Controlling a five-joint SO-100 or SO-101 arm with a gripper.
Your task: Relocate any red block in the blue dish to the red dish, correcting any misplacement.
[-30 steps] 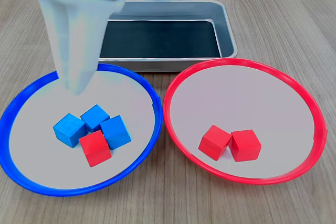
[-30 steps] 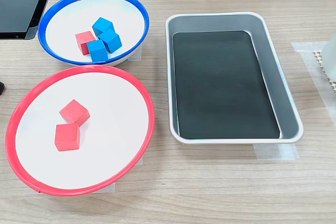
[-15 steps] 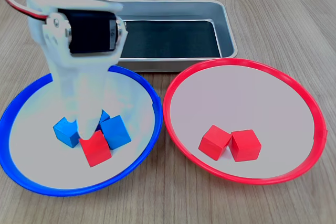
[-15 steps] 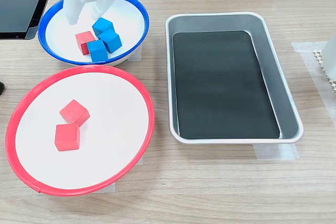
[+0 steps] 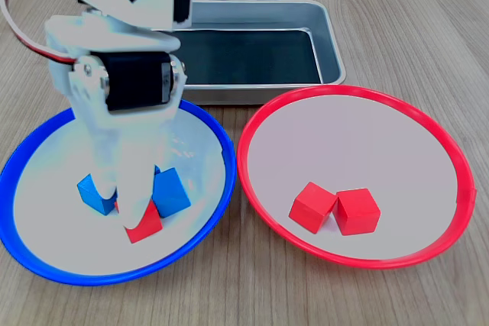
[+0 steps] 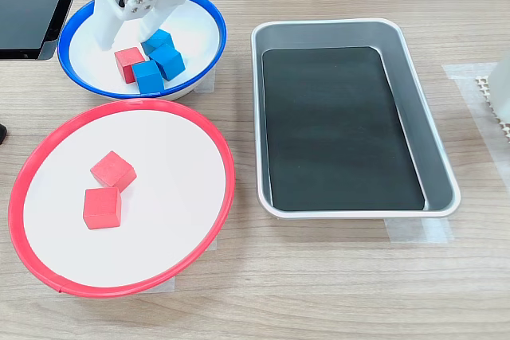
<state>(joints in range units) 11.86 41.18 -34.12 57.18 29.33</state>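
White pincer: spread wide, low over small red cube | in round blue-rimmed dish | nothing pinched yet

A lab-style tabletop test bench: wood-grain desk, taped-down metal tray (tape at its corner)

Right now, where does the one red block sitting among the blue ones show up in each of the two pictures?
First exterior view: the red block lies low on the left, in the blue dish, partly hidden behind the gripper.
Second exterior view: the red block is at upper left, in the blue dish, left of the blue blocks.
Shared landmark: the metal tray, top centre in the first exterior view, right of the dishes in the second exterior view.
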